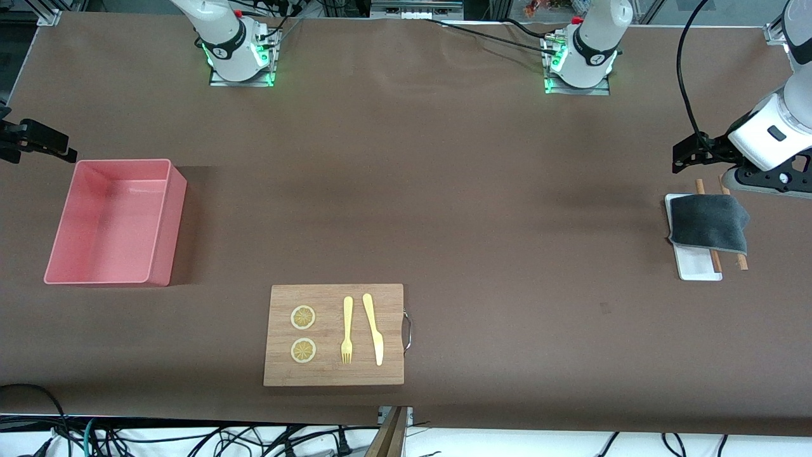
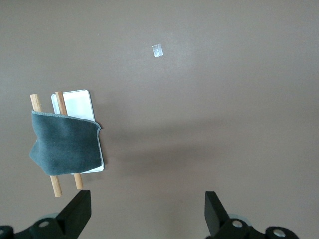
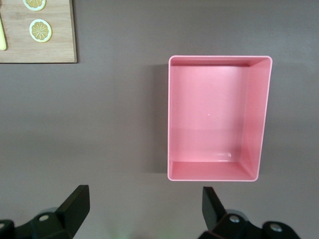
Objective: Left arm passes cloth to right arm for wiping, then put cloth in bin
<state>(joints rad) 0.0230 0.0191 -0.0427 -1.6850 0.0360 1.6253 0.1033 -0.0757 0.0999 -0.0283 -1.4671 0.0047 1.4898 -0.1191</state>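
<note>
Left pincer [image 2: 144, 211] gapes – cloth [image 1: 708, 223] drapes tray [image 1: 696, 265].

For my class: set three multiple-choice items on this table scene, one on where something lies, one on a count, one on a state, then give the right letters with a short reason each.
1. Where does the cloth lie?
A. in the bin
B. on the white tray and two wooden sticks
C. on the cutting board

2. How many lemon slices are on the cutting board?
A. one
B. two
C. four

3. What state is the bin in?
A. empty
B. holding the cloth
C. tipped on its side

Answers:
1. B: the grey cloth drapes over the white tray and the sticks at the left arm's end of the table, below the open left gripper.
2. B: two lemon slices lie beside the fork and knife.
3. A: the right wrist view shows only the bin's bare pink floor, upright, near the open right gripper.
</note>
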